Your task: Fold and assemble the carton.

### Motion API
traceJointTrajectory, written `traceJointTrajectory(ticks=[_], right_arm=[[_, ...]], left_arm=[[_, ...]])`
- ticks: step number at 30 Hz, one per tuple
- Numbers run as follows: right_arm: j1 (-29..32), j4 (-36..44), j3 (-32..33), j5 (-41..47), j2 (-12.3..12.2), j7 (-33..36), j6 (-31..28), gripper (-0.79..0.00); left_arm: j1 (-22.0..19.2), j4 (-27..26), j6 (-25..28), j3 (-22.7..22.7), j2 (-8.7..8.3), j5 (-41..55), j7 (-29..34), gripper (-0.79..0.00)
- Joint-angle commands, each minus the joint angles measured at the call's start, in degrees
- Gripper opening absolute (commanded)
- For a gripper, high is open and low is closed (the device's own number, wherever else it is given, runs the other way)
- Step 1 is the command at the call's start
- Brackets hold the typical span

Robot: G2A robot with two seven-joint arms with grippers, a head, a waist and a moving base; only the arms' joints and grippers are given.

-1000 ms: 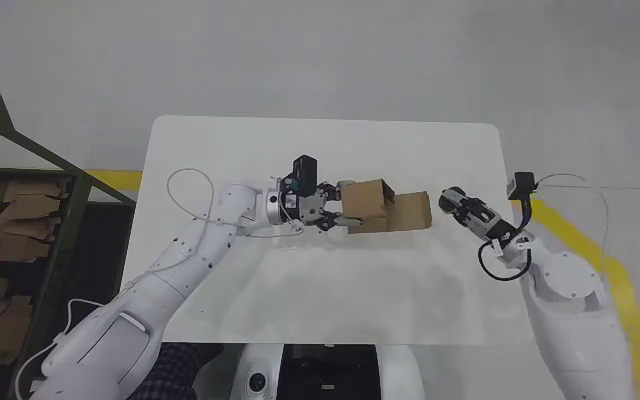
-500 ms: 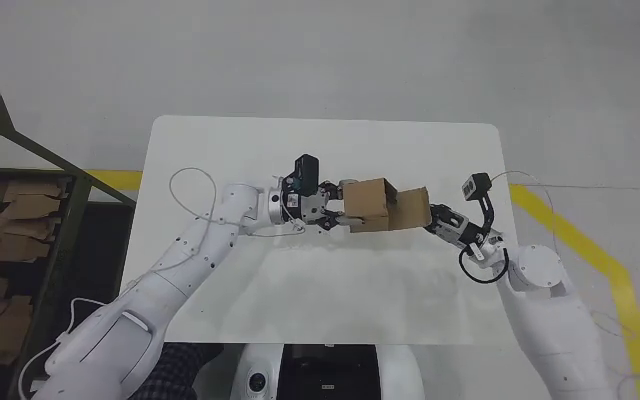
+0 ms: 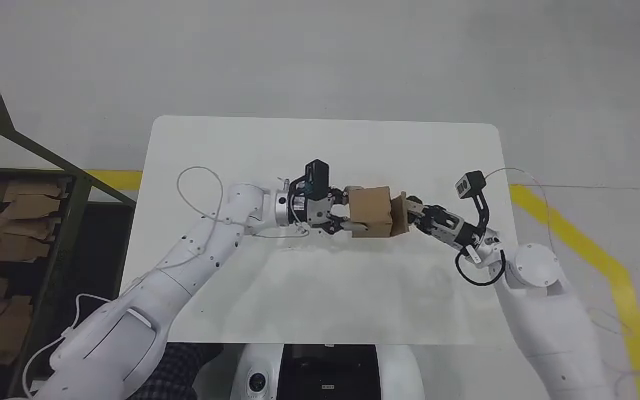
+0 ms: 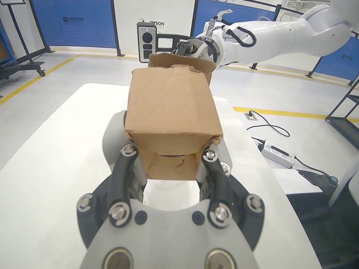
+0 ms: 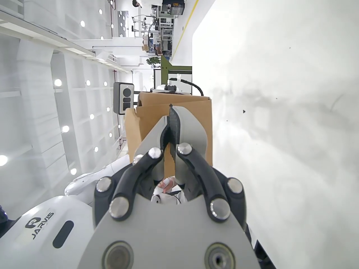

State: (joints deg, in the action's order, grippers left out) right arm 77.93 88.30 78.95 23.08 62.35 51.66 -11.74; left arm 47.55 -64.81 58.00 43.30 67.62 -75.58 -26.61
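Note:
A brown carton [image 3: 370,210] is held just above the middle of the white table [image 3: 250,150]. My left gripper [image 3: 338,211] is half closed on its left end; in the left wrist view its fingers [image 4: 129,155] clamp the carton [image 4: 171,107] from both sides around the open near end. My right gripper [image 3: 408,211] is shut, and its tips press against the carton's right-end flap [image 3: 398,212]. In the right wrist view the joined tips of my right gripper [image 5: 170,111] rest on the carton [image 5: 143,118]. The flap [image 4: 179,60] stands nearly folded in.
A rack with flat cardboard blanks [image 3: 30,215] stands off the table's left edge. A yellow floor line [image 3: 560,230] runs past the right side. Bare table surface lies in front of and behind the carton.
My right gripper moved left up to the carton and pushed the spread-out right flap inward. My left gripper shifted slightly right with the carton.

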Motion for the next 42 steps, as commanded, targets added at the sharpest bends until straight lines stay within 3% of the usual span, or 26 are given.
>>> traceJointTrajectory(ticks=[1, 11, 14, 21, 42], right_arm=[[0.22, 0.42, 0.59, -0.42, -0.16, 0.43, 0.15, -0.785], [0.38, 1.62, 1.36, -1.54, -0.71, 3.78, 0.85, -0.785], [0.39, 1.78, 1.32, -1.71, -0.80, 4.21, 0.99, -0.727], [0.66, 2.65, 1.00, -2.79, -1.04, 5.29, 1.34, -0.677], [0.99, 3.71, 0.16, -5.03, -1.41, 2.99, 2.65, -0.782]], left_arm=[[0.02, 0.11, 0.00, 0.00, 0.00, -0.31, 0.43, -0.379], [0.22, 0.47, -0.76, 0.29, 0.22, -0.99, 2.33, -0.376], [0.27, 0.54, -1.17, 0.57, 0.26, -1.06, 2.63, -0.382], [0.28, 0.85, -1.47, 1.01, 0.42, -0.93, 3.09, -0.376], [0.69, 0.16, -1.55, 1.76, 0.75, -2.05, 3.41, -0.376]])
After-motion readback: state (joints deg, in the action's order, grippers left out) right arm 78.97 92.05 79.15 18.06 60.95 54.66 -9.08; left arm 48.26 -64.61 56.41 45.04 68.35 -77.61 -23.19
